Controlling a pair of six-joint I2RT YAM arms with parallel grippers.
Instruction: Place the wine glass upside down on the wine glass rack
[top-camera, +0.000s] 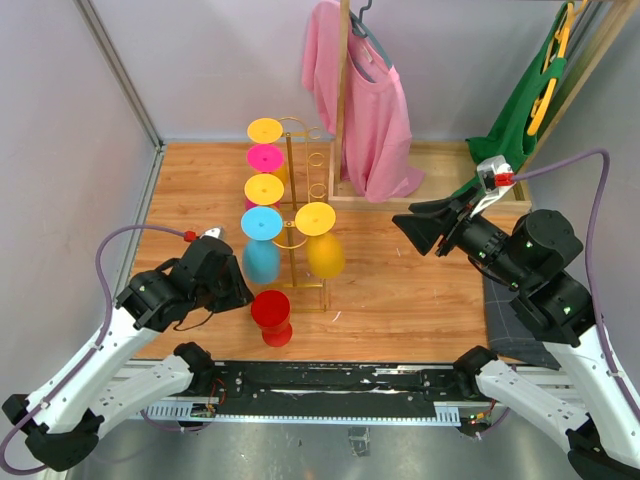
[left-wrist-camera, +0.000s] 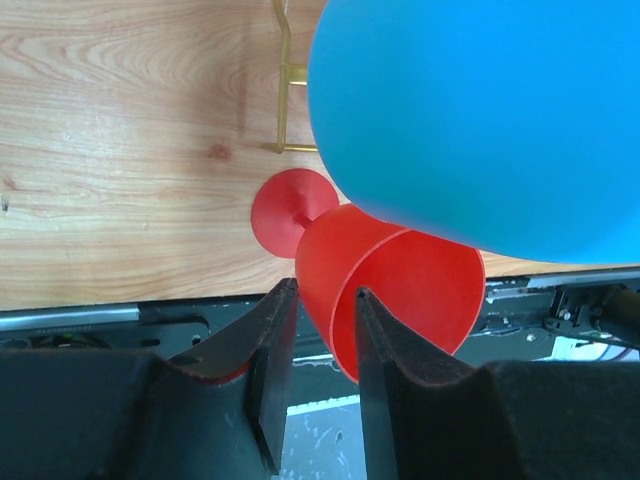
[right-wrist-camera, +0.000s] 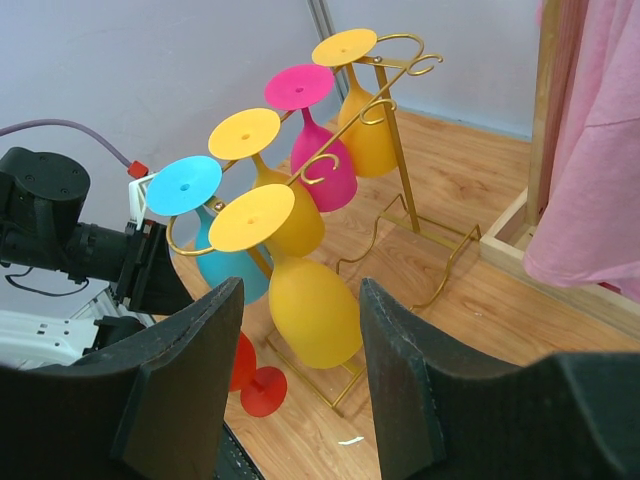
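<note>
Desk (top-camera: 200, 190): light wood-grain top, filling the centre of your top view. Walls (top-camera: 200, 60): plain pale lilac-grey at back and left, evenly lit. Look upper left for a slanting metal post (top-camera: 120, 70). Upper centre, a wooden clothes stand (top-camera: 343, 100) carries a pink shirt (top-camera: 375, 120). Upper right, a green garment (top-camera: 520, 110) hangs on a yellow hanger (top-camera: 548, 90). A dark mat (top-camera: 500, 300) lies at your right edge.

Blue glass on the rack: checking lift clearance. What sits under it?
The red wine glass, foot on the table, left gripper astride its rim. The blue bowl covers part of that rim.
</note>
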